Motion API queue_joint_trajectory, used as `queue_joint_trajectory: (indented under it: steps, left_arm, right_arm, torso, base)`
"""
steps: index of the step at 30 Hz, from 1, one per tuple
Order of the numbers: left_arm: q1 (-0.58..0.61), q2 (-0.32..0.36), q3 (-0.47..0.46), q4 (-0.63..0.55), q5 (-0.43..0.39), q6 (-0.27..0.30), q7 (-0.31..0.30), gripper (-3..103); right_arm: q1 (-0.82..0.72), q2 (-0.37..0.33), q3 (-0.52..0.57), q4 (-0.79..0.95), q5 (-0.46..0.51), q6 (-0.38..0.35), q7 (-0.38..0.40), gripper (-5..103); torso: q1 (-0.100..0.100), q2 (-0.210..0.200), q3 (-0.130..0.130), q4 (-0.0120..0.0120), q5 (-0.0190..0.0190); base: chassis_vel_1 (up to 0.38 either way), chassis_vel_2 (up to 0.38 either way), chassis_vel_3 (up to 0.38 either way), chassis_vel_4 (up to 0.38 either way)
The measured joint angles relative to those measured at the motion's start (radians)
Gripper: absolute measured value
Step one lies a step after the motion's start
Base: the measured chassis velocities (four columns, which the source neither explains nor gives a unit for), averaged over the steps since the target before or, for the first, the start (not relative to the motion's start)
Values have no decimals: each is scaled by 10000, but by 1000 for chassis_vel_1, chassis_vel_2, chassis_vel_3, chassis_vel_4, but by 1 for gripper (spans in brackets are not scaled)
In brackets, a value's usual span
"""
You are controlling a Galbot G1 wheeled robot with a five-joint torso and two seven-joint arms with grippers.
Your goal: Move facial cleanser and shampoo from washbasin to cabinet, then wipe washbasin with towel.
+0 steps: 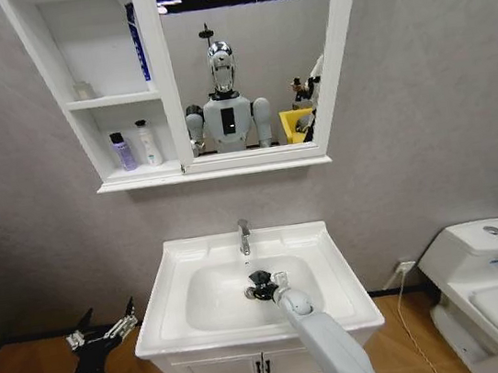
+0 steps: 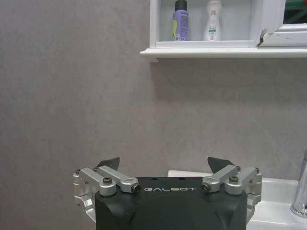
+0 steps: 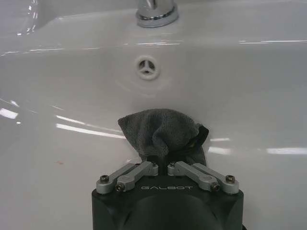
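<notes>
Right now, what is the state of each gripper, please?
Left gripper: open, holding nothing, beside the white ceramic washbasin.
Right gripper: closed on the small dark folded towel inside the bowl.

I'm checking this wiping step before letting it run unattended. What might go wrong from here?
The right gripper pinches only a bunched part of the towel, so the cloth may slip out against the washbasin bowl. It works near the faucet, so a wide stroke might knock it. The open left gripper sits beside the basin's edge and could bump it.
</notes>
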Motion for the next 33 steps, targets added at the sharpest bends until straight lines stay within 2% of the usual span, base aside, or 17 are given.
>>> queue_joint_trajectory:
  steps: [6,10,15,16,27,33]
  left_arm:
    - [0,0,0,0,0,0,0,100]
    - [0,0,0,0,0,0,0,100]
    - [0,0,0,0,0,0,0,100]
    - [0,0,0,0,0,0,1,100]
    - [0,0,0,0,0,0,0,100]
    - [0,0,0,1,0,0,0,100]
  right_arm:
    - [266,668,-219,-493,-351,177,-141,3]
    - [397,686,-235,-667,-428,238,-190,3]
    - [237,674,-202,-496,-444,241,-181,3]
    - [133,584,-179,-367,-418,237,-179,3]
    - [-840,-1001,508,1233,302,-16,-21,3]
    - [-976,-1210,472,1528,447,-73,-21,3]
  torso:
    - [0,0,0,7,5]
    - [0,0,0,-1,2]
    - [0,0,0,0,3]
    - [0,0,0,6,7]
    - [-1,0,0,-3,4]
    - [-1,0,0,-3,3]
  base:
    - [0,0,0,0]
    - [0,0,0,0]
    - [0,0,0,0]
    - [0,0,0,0]
    - [0,0,0,0]
    - [0,0,0,0]
